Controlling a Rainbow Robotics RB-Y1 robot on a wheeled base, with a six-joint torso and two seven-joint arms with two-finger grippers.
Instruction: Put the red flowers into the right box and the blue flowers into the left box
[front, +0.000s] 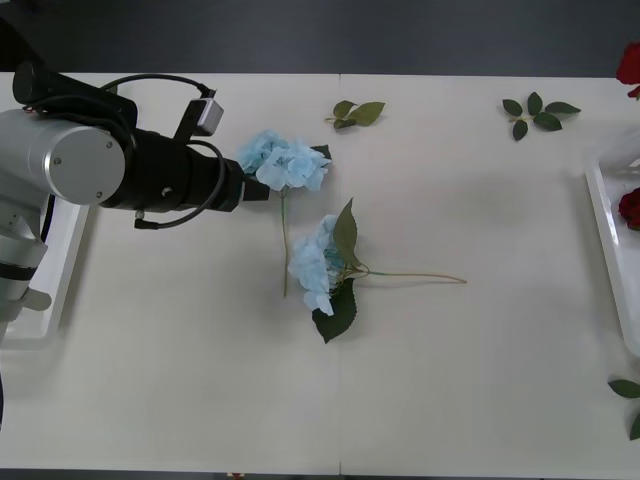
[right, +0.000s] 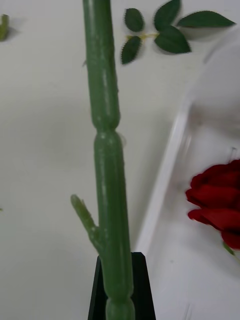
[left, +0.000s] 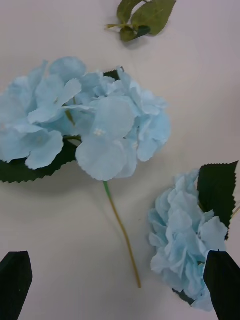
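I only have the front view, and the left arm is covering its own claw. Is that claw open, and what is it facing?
Observer: In the left wrist view the left claw is open. Its black fingers stand wide apart and hold nothing, and the head of a blue flower lies ahead of them on the table.
Operator: And the right claw, is it carrying anything?
Observer: Yes. In the right wrist view the right claw looks shut on a thick green rose stem, which runs up over the table just beside the rim of the right box.
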